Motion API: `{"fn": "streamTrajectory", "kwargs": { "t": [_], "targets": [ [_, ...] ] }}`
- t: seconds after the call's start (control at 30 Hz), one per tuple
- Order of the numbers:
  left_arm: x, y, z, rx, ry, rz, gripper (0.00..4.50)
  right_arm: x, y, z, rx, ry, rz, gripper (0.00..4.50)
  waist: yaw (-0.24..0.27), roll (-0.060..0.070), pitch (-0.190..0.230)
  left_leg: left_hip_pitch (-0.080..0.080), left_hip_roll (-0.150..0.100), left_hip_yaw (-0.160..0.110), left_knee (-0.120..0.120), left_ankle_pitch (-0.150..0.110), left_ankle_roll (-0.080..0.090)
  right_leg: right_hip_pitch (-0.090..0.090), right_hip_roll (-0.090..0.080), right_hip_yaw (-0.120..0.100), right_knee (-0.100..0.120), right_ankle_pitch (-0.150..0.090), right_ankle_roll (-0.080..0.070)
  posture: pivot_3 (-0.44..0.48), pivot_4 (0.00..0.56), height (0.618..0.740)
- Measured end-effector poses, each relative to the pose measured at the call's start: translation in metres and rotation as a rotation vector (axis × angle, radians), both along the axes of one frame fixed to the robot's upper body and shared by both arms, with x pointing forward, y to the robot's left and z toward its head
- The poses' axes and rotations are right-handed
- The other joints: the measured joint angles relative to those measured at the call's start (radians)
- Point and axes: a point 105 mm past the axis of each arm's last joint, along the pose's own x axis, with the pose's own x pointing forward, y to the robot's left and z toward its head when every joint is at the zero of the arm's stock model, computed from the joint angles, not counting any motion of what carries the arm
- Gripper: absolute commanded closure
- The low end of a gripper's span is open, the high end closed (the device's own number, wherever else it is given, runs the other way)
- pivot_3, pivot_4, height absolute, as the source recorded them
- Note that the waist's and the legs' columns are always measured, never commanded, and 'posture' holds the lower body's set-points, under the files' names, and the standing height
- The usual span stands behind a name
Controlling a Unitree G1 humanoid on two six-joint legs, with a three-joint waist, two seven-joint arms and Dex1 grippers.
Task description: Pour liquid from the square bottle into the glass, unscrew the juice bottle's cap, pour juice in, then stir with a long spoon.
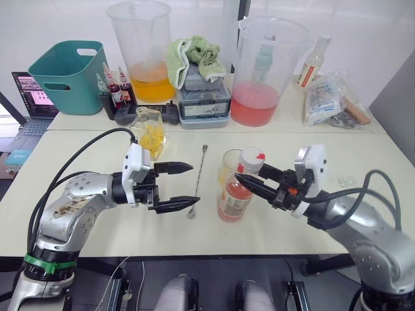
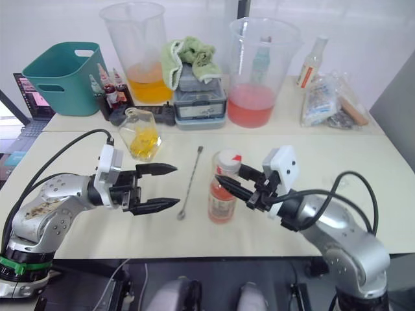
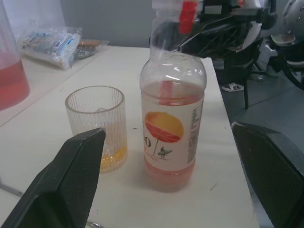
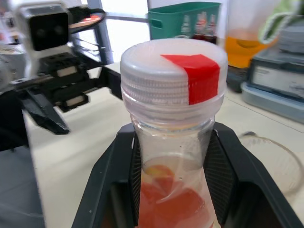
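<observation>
Step in hand: the juice bottle (image 1: pixel 235 194) is judged to be steadied for uncapping; the cap (image 4: pixel 172 70) is still screwed on.
How to do it well: the neck should be held firmly by the right hand (image 1: pixel 249 183) while the cap is gripped squarely from the side and turned about the bottle's upright axis; any tilt toward the glass (image 1: pixel 228 166) should be avoided, since the two stand just beside each other.
Right hand: reached in from the right, its fingers closed on the bottle's neck just under the cap, one finger on each side.
Left hand (image 1: pixel 179 186): held level above the tabletop (image 1: pixel 97 227), fingers spread wide and pointed at the bottle, with nothing gripped.
Juice bottle: upright near the middle of the tabletop, partly filled with pink juice.
Glass: a little yellow liquid is seen at its bottom.
Long spoon (image 1: pixel 198 179): laid flat between the left hand and the glass.
Square bottle (image 1: pixel 150 133): set down behind the left hand, yellow liquid inside.
</observation>
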Motion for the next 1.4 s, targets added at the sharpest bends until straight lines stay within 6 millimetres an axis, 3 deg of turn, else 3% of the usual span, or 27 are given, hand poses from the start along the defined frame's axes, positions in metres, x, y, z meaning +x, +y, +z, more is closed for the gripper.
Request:
{"fn": "streamTrajectory", "kwargs": {
  "t": [0.17,0.23,0.43,0.6,0.73,0.87,1.07,1.33,1.4],
  "targets": [
    [0.004,-0.001,0.0,0.006,-0.016,-0.022,0.0,-0.008,0.001,-0.006,0.049,0.007,-0.082,3.16,-0.004,0.0,0.0,0.0,0.001,0.0,0.0,0.003,0.005,0.0,0.001,0.0,0.0,0.0,0.0,0.0,0.15,0.739],
    [0.005,0.0,-0.003,0.014,-0.009,-0.02,0.0,-0.009,0.001,-0.006,0.053,0.002,-0.094,2.1,-0.006,0.0,0.0,0.0,0.001,0.0,0.0,0.003,0.005,0.0,0.001,0.0,0.0,0.0,0.0,0.0,0.15,0.739],
    [0.005,0.001,-0.003,0.022,-0.008,-0.03,0.0,-0.017,0.009,-0.017,-0.008,0.047,0.002,0.04,-0.007,0.0,0.0,0.0,0.001,-0.001,0.0,0.003,0.005,0.0,0.001,0.0,-0.001,0.0,0.0,0.0,0.15,0.739],
    [0.005,0.007,-0.002,0.025,-0.015,0.006,0.0,-0.015,-0.004,-0.017,-0.128,0.019,0.137,0.04,-0.007,0.0,0.0,0.0,0.001,-0.002,0.0,0.003,0.006,0.001,0.001,0.0,-0.001,0.0,0.0,0.0,0.15,0.739],
    [-0.001,0.01,-0.004,0.031,-0.017,0.042,0.0,-0.005,-0.026,-0.017,-0.232,0.025,0.256,0.04,-0.009,0.0,0.0,0.0,0.001,-0.001,0.001,0.003,0.007,0.001,0.001,0.0,-0.002,0.0,0.0,0.0,0.15,0.739],
    [-0.005,0.015,-0.002,0.033,-0.023,0.082,0.0,0.018,-0.039,0.006,-0.268,-0.067,0.332,0.04,-0.01,0.0,0.0,0.0,0.002,-0.001,0.001,0.003,0.007,0.001,0.001,0.0,-0.001,0.0,0.0,0.0,0.15,0.739],
    [-0.014,0.018,0.0,0.031,-0.028,0.114,0.0,0.022,-0.024,0.021,-0.253,-0.101,0.556,0.04,-0.008,0.0,0.0,0.0,0.002,-0.002,0.001,0.002,0.008,0.001,0.0,0.0,-0.001,0.0,-0.001,0.0,0.15,0.739],
    [-0.022,0.02,0.001,0.033,-0.021,0.143,0.0,0.023,-0.007,0.017,-0.269,-0.074,0.751,0.04,-0.009,0.0,0.0,0.0,0.001,-0.003,0.001,0.002,0.007,0.001,0.0,0.0,-0.001,0.0,-0.001,0.0,0.15,0.739],
    [-0.025,0.021,0.002,0.03,-0.024,0.149,0.0,0.025,-0.003,0.014,-0.278,-0.075,0.759,0.57,-0.009,0.0,0.0,0.0,0.001,-0.003,0.001,0.002,0.007,0.001,0.0,0.0,-0.001,0.0,-0.001,0.0,0.15,0.739]
  ]
}}
